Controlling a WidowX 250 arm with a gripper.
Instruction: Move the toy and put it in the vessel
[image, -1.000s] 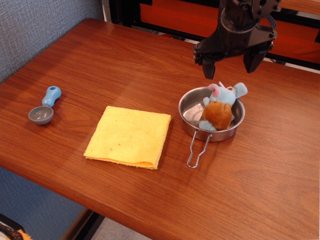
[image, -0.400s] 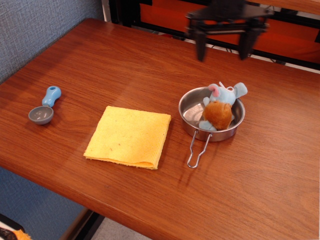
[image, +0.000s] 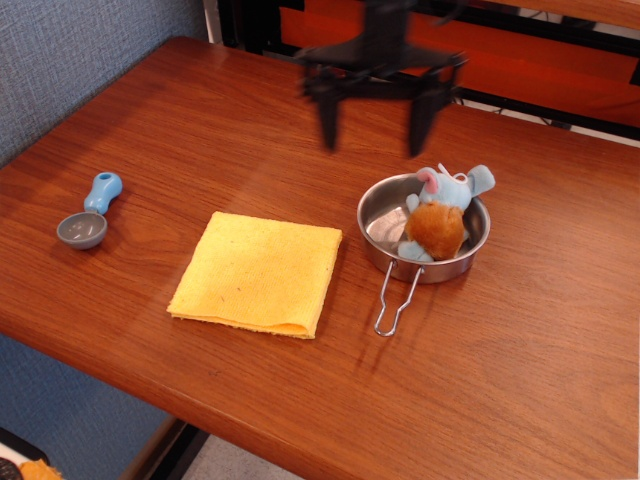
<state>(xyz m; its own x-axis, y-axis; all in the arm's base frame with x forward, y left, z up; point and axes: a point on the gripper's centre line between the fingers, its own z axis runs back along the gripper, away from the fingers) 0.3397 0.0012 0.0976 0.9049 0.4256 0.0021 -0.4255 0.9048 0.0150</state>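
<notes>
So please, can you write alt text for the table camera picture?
A plush toy sits inside a steel pan on a wooden table. The open black hand hovers above, holding nothing. Left of the pan lie a yellow cloth and a blue-handled scoop.

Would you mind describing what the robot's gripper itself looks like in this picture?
The gripper is entirely black, somewhat motion-blurred: a wide flat crossbar with two straight, tapering fingers pointing down from its ends. A dark block above joins it to the arm. No markings or cables on it can be made out.
</notes>
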